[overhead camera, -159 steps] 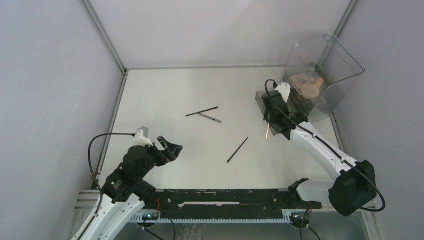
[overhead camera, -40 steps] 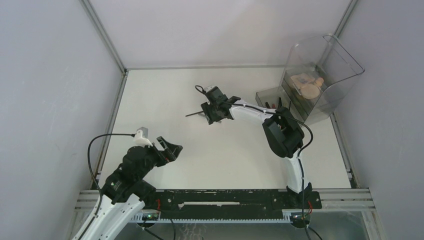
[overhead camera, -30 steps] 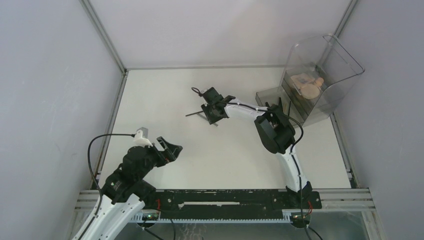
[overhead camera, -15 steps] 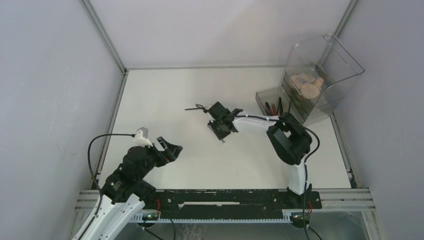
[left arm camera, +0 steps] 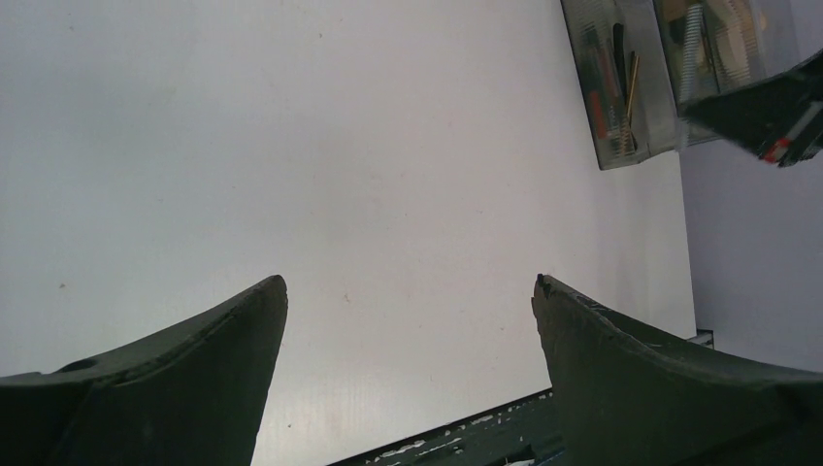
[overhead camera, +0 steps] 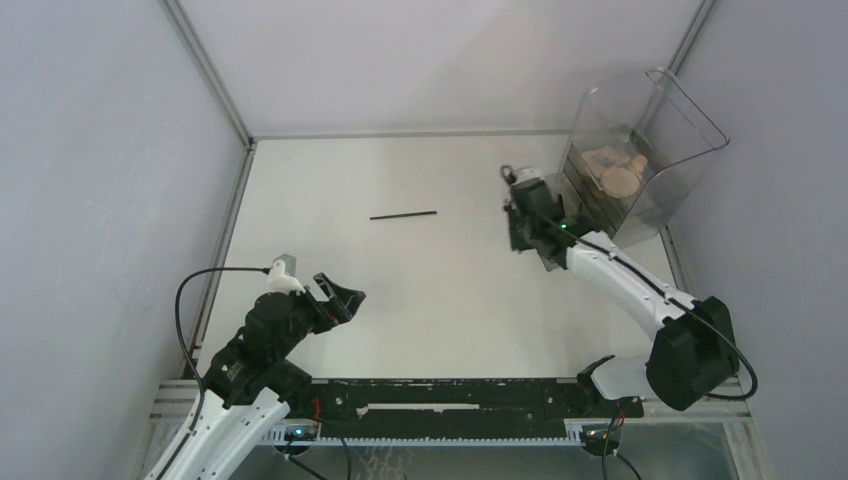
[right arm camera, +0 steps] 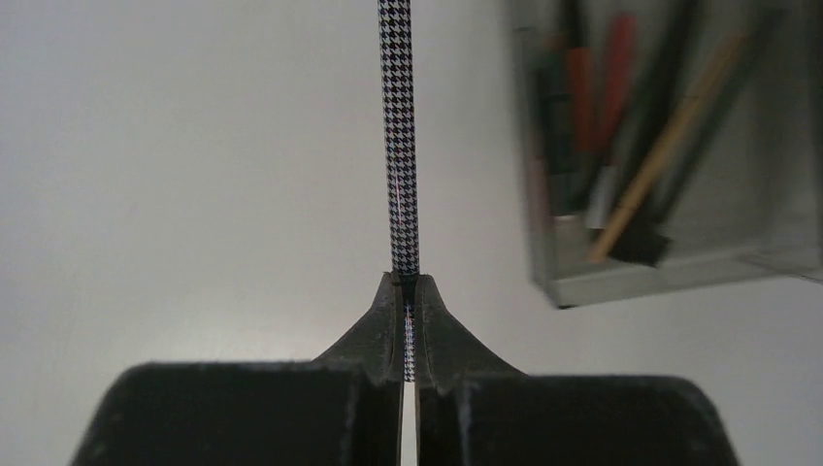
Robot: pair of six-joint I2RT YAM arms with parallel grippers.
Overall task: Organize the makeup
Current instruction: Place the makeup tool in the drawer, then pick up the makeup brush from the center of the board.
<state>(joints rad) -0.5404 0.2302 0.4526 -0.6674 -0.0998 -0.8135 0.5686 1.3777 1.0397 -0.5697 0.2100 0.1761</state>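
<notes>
Right gripper: pinches houndstooth pencil between closed fingers, just beside smoky drawer with stored pencils.
Left gripper: gapes wide, grips nothing, hovers above table.
Black pencil: lies flat mid-table, well apart from both.

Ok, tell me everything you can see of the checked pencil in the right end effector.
The checked pencil is a thin, straight stick in a fine black-and-white houndstooth print, smooth-looking. The right end effector is shut on its near end, fingertips pinching both sides, so it juts straight ahead above the white table. Its far end leaves the wrist view. It passes beside the smoky organizer tray, apart from it.
</notes>
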